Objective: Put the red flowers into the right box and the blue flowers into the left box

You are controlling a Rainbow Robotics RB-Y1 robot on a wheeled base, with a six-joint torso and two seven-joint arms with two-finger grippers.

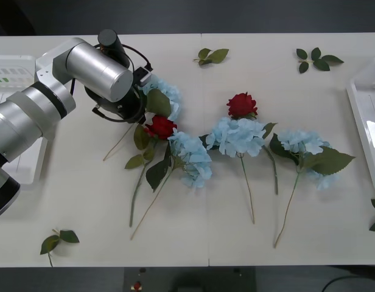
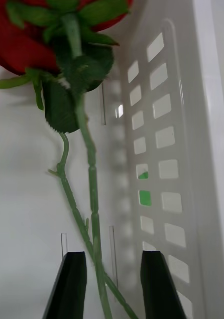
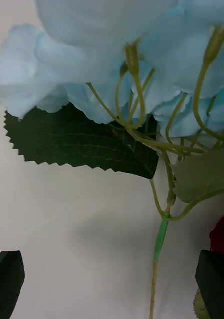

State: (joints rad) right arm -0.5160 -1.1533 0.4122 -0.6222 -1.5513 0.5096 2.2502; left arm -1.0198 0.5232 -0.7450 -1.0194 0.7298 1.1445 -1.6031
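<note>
— White tabletop (image 1: 236, 243) all the way across, with flowers strewn over the middle. Where is the left arm?

— Reaching in from the left side, its silver wrist over the leftmost of the blue flowers (image 1: 166, 91). On its wrist camera the left gripper (image 3: 109, 284) hangs with black fingers (image 3: 7, 284) spread wide, one on each side of that cluster's stem (image 3: 160, 239), touching nothing. A big toothed leaf (image 3: 82, 142) lies just under the pale petals.

— And the other blue ones?

— Three more clusters lie on the table: one (image 1: 190, 157) just right of the arm, one (image 1: 237, 135) in the middle, one (image 1: 303, 143) further right with large leaves. All have their stems trailing toward the near edge.

— The red flowers?

— One rose (image 1: 161, 127) sits between the two left blue clusters, touching their leaves. Another (image 1: 241, 104) rests at the far side of the middle cluster.

— Anything in the boxes?

— The right box (image 1: 364, 115) shows at the right edge. On the right wrist camera the right gripper (image 2: 112, 286) is inside a white slotted tray wall (image 2: 162, 149), its fingers (image 2: 69, 284) narrowly parted with a rose stem (image 2: 92, 199) running between them; the red head (image 2: 17, 45) is still up near the camera. I cannot tell if the pads press the stem.

— The left box?

— Its rim (image 1: 17, 61) peeks out behind the left arm at the far left.

— Loose greenery?

— Leaf sprigs at the far edge (image 1: 212, 56) (image 1: 315, 59) and near left (image 1: 56, 239).
</note>
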